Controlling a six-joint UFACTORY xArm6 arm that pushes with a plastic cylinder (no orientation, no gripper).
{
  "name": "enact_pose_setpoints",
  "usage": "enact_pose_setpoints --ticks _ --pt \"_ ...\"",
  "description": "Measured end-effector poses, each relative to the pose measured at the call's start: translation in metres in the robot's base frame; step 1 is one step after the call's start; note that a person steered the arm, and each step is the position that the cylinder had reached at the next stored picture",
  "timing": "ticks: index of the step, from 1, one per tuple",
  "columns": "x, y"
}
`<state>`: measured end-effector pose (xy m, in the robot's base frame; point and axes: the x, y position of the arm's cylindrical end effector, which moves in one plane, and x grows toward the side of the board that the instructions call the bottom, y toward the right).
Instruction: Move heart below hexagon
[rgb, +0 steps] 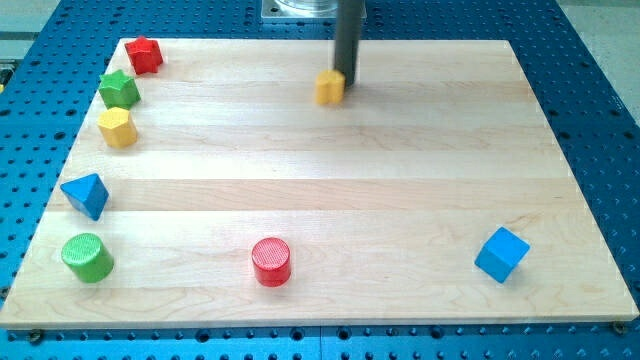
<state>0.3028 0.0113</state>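
A: In the camera view, where did my tip (349, 84) stand?

B: Near the view's top of the worktop (330, 180), with the yellow heart (330, 87) touching it on the view's left. We had no fingers to report as apart or together. The arm ended in a bare rod, so it could only push.

A: And the goal?

B: The yellow hexagon (118, 128) lay well away from the tip, towards the view's left and a little towards its bottom. The green star (119, 90) sat just above the hexagon. A red block (144, 54), whose shape we could not make out, sat above that. The blue triangle (85, 194) lay below the hexagon, with a gap between them.

A: So the heart belonged in that gap?

B: We judged so. The tip was already on the side of the heart away from the hexagon, which suited a long push to the view's left. We thought the line should slant towards the view's bottom, so that the heart would pass under the hexagon and not into it.

A: What were the risks?

B: The heart could have slipped off the round rod, so we wanted to keep the tip behind its middle and correct early. Near the end we would have slowed down to spare the hexagon and the triangle. The green cylinder (87, 257), the red cylinder (271, 261) and the blue cube (501, 253) lay far towards the view's bottom, off that path.
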Motion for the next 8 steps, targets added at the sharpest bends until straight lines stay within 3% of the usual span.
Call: enact_pose_setpoints --ticks 1,2,3,6,7,8 --pt "0.063 -0.028" --pt "0.084 -0.069" --pt "0.107 -0.035" --pt "0.092 -0.168" --pt "0.111 -0.209" --pt "0.132 -0.214"
